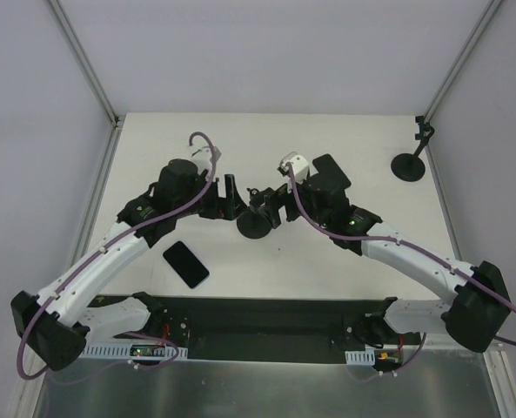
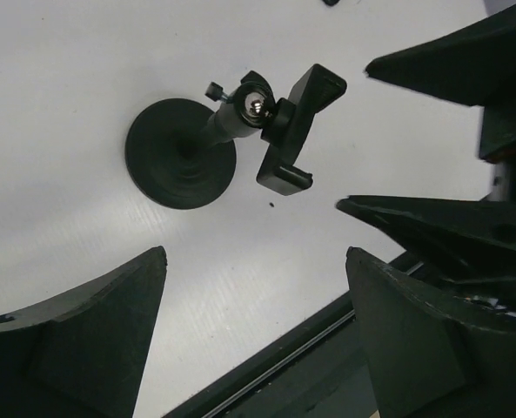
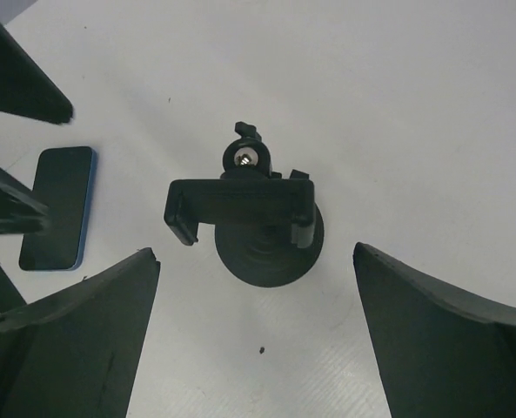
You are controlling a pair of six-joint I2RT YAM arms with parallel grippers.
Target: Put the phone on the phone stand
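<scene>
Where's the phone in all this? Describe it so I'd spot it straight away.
On the white table, look toward the near edge, just beside the left arm. The phone lies flat there. It is the nearer of two thin dark rectangles; the phone stand and the corner stand rise from round bases.

Left arm (image 1: pixel 110 252): rises from its base at the near left corner, bends forward and inward, elbow pushed out to the left.
Left hand (image 1: pixel 230 198): points right, toward its partner; fingers (image 2: pixel 83 340) spread wide.
Right arm (image 1: pixel 414 257): sweeps from the near right base forward and inward, a mirror of the left.
Right hand (image 1: pixel 271 202): points left; fingers (image 3: pixel 75 340) parted wide.
Hands together: face each other near the centre, close but apart, each one's fingertips showing at the edge of the other's wrist view.
</scene>
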